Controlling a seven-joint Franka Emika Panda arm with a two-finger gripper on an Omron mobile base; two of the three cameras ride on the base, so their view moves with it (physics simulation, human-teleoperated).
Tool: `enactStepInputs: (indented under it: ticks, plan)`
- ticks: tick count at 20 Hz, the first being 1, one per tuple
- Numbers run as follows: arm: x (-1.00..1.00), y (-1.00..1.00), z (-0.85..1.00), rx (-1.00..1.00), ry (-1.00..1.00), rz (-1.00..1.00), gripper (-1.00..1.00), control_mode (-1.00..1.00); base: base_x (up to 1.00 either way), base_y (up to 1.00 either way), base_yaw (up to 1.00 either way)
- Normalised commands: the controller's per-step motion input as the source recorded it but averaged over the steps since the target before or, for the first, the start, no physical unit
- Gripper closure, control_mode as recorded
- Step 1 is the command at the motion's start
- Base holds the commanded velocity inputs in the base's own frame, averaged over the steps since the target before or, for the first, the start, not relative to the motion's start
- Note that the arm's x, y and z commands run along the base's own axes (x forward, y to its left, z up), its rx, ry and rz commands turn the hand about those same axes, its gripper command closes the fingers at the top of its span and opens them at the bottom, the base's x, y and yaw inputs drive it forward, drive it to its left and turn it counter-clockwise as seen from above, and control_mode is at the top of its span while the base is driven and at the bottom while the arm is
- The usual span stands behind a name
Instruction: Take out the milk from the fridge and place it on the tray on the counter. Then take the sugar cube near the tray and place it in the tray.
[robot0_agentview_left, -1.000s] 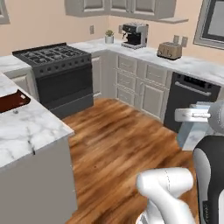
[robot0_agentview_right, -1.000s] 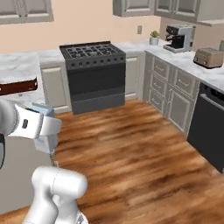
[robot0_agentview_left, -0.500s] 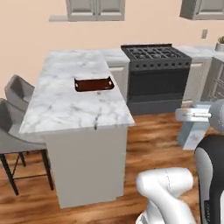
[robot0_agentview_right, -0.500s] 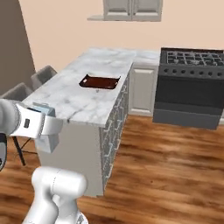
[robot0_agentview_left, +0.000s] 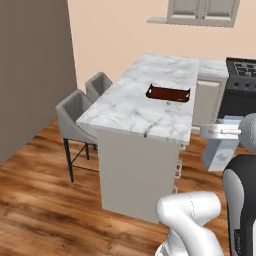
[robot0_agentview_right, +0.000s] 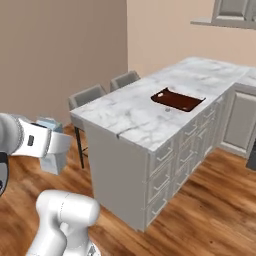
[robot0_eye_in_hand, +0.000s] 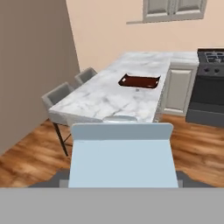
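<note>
The gripper (robot0_agentview_left: 223, 134) is clasping the milk (robot0_eye_in_hand: 121, 155) carton, carrying it well short of the counter (robot0_agentview_left: 131, 107). Ahead of the hand, the tray (robot0_eye_in_hand: 138, 81) is lying on the marble island top, with the sugar cube (robot0_eye_in_hand: 137, 90) sitting just on its near side. Two grey stools (robot0_agentview_left: 75, 111) are standing along the island's far-left flank. The hand view is catching a black stove (robot0_eye_in_hand: 209, 85) ahead to the right; the right base view is showing drawer fronts (robot0_agentview_right: 172, 166). Wood flooring (robot0_agentview_left: 45, 200) is running underneath.

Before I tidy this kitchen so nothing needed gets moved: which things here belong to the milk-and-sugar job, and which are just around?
Job:
- milk, held in the gripper
- tray on the counter
- sugar cube, beside the tray

Just around:
- two grey chairs
- stove
- wall cabinets
</note>
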Motion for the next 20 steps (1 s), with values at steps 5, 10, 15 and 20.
enactStepInputs:
  ticks: [5, 10, 15, 20]
  plan:
    - [0.0, 0.0, 0.0, 0.0, 0.0, 0.0, 1.0, 1.0, 0.0, -1.0, 0.21]
    - [0.0, 0.0, 0.0, 0.0, 0.0, 0.0, 1.0, 1.0, 0.57, -1.0, 0.25]
    - [0.0, 0.0, 0.0, 0.0, 0.0, 0.0, 1.0, 1.0, 1.0, -1.0, 0.32]
    - [0.0, 0.0, 0.0, 0.0, 0.0, 0.0, 1.0, 1.0, 0.69, -0.93, 0.56]
